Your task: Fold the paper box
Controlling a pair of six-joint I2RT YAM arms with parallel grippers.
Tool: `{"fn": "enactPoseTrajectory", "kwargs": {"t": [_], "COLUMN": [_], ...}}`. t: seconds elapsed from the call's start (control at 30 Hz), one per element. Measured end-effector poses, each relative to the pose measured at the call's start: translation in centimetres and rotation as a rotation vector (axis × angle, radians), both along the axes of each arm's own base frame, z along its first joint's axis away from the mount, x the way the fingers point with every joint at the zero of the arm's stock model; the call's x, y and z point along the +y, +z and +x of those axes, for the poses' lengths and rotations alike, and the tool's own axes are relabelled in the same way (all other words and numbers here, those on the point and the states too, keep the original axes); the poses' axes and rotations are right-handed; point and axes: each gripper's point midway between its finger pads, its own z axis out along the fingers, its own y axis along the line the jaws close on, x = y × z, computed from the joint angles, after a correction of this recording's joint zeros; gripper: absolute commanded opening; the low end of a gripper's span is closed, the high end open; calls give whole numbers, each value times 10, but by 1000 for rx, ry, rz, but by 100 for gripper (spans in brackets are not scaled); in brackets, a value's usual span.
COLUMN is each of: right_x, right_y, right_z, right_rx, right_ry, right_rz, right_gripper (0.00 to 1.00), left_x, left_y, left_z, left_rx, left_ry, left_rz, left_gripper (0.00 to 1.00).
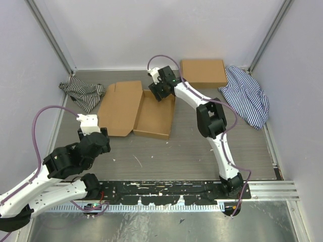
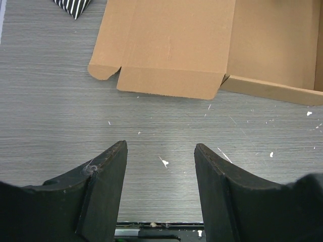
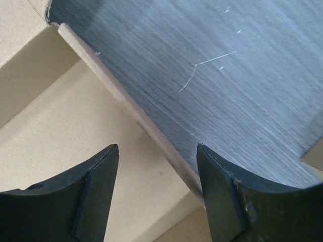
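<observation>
Hovering over the paper box [image 3: 75, 126] rim, the right tool [image 3: 156, 147] gapes.

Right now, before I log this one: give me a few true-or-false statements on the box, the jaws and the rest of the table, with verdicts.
1. The left jaws grip the box. False: they stand open and empty over bare table, short of its lid.
2. The right jaws stand open over a wall of the box. True.
3. The lid is shut. False: it lies flat, left of the tray.
4. A second box lies farther back. True.
5. Only one cloth is there. False: two cloths, one left, one right.
</observation>
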Motion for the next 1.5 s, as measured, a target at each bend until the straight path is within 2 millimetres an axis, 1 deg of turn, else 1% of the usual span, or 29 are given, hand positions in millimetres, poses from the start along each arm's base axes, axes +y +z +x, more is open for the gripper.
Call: {"fn": "enactPoseTrajectory", "kwargs": {"t": [0.03, 0.07, 0.1, 0.13, 0.17, 0.2, 0.27, 0.37, 0.4, 0.43, 0.47, 0.57, 0.63, 0.73, 0.77, 0.87, 0.93, 1.03, 1.13, 1.23, 1.27, 1.4, 1.47, 1.5], "right_x": [2, 2, 3, 3, 1, 1, 1, -6, -11, -17, -20, -39, -47, -47, -46, -43, -50, -62, -72, -79, -80, -74, -71, -71], "right_y": [-5, -10, -14, -16, -20, -22, -23, -21, -20, -19, -17, -13, -9, -8, -9, -13, -16, -19, -18, -21, -22, -21, -22, -22], "right_z": [-2, -4, -5, -8, -10, -14, -20, -41, -51, -67, -78, -127, -160, -220, -236, -276, -285, -284, -274, -269, -268, -268, -274, -276], "right_rx": [13, 24, 33, 44, 57, 74, 97, 149, 175, 219, 248, 347, 376, 396, 393, 388, 379, 354, 309, 284, 279, 266, 271, 274], "right_ry": [9, 15, 19, 23, 19, 22, 28, -13, -35, -65, -85, -185, -246, -314, -334, -387, -461, -594, -723, -796, -809, -817, -802, -800], "right_rz": [1, -4, -4, -7, -10, -5, 8, 29, 36, 47, 52, 59, 31, -18, -22, 2, 28, 73, 101, 104, 102, 103, 92, 87], "right_gripper": [58, 49, 39, 23, 11, 3, 1, 1, 1, 1, 1, 1, 1, 1, 1, 1, 1, 1, 1, 1, 3, 26, 51, 60], "left_x": [0, 0, 0, 0, 0, 0, 0, 0, 0, 0, 0, -3, -9, -21, -26, -41, -48, -53, -55, -55, -55, -48, -42, -39], "left_y": [0, 0, 0, 0, 0, 0, 0, 0, 0, 0, -1, -1, -1, -8, -13, -29, -41, -52, -55, -53, -52, -51, -50, -50], "left_z": [0, 0, 0, 0, 0, 0, 0, 0, 0, 0, 0, 2, 5, 9, 10, 15, 18, 20, 21, 25, 26, 38, 47, 52], "left_rx": [0, 0, 0, 0, 1, 1, 1, 1, 1, 1, 2, 2, -1, 17, 30, 82, 114, 146, 151, 142, 139, 138, 141, 144], "left_ry": [0, 0, 0, 0, 0, 0, 0, 0, 0, 0, 0, 0, -5, -8, -8, 4, 21, 46, 67, 89, 98, 152, 181, 198], "left_rz": [0, 0, 1, 1, 2, 2, 2, 2, 2, 3, 4, 3, -13, -36, -39, -29, -12, 4, -8, -34, -40, -82, -106, -120], "left_gripper": [63, 63, 63, 63, 63, 63, 63, 63, 63, 63, 63, 63, 62, 61, 61, 61, 61, 61, 62, 63, 63, 64, 64, 64]}}
